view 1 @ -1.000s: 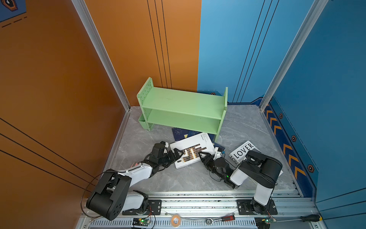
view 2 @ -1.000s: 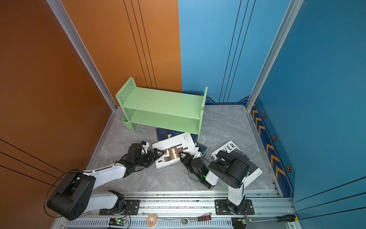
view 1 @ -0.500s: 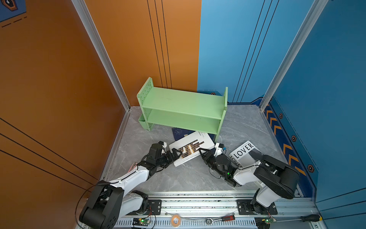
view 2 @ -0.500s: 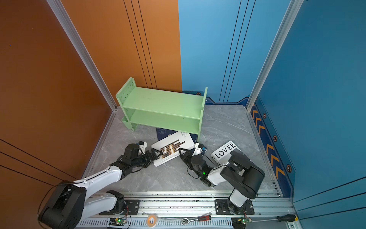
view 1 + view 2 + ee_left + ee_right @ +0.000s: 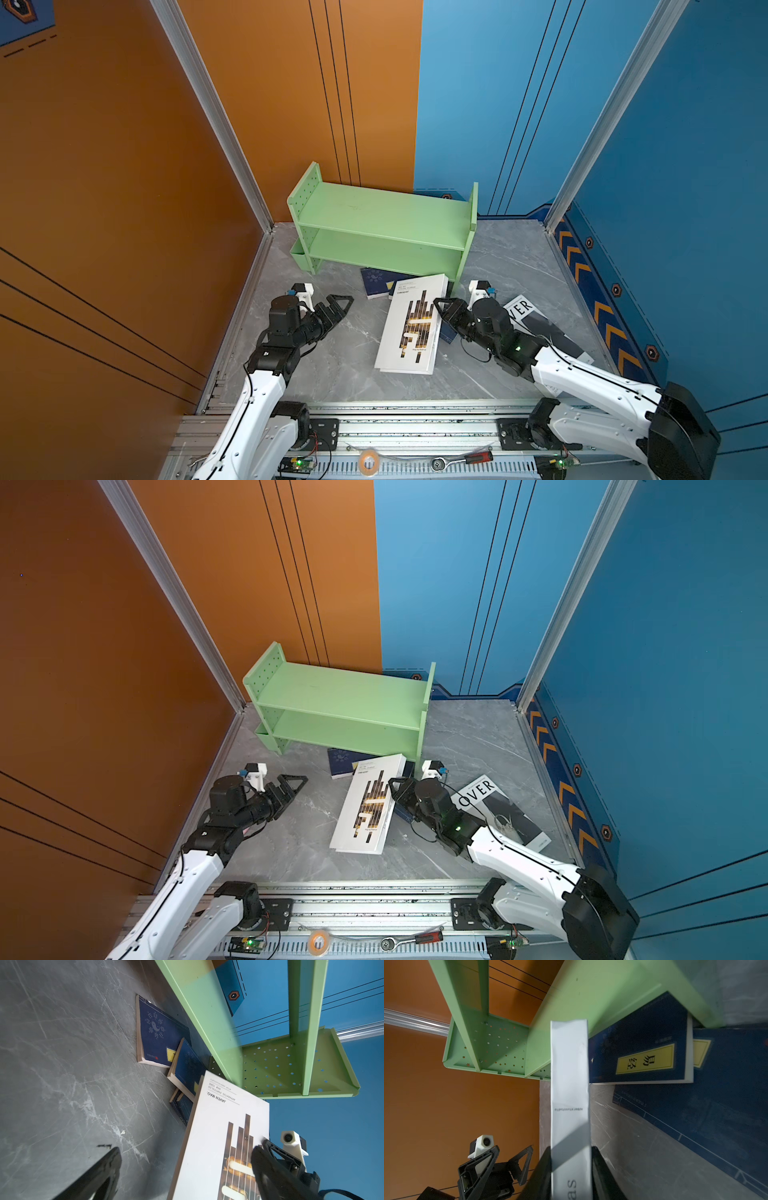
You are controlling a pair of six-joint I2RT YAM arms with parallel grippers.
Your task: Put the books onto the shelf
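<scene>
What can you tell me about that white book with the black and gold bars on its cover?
The white book is large and thick, its cover showing black-gold bars and small lettering. It sits tilted, spine side raised, opposite edge seemingly on the grey table, far end over navy books. The right gripper is shut on its white spine.
</scene>
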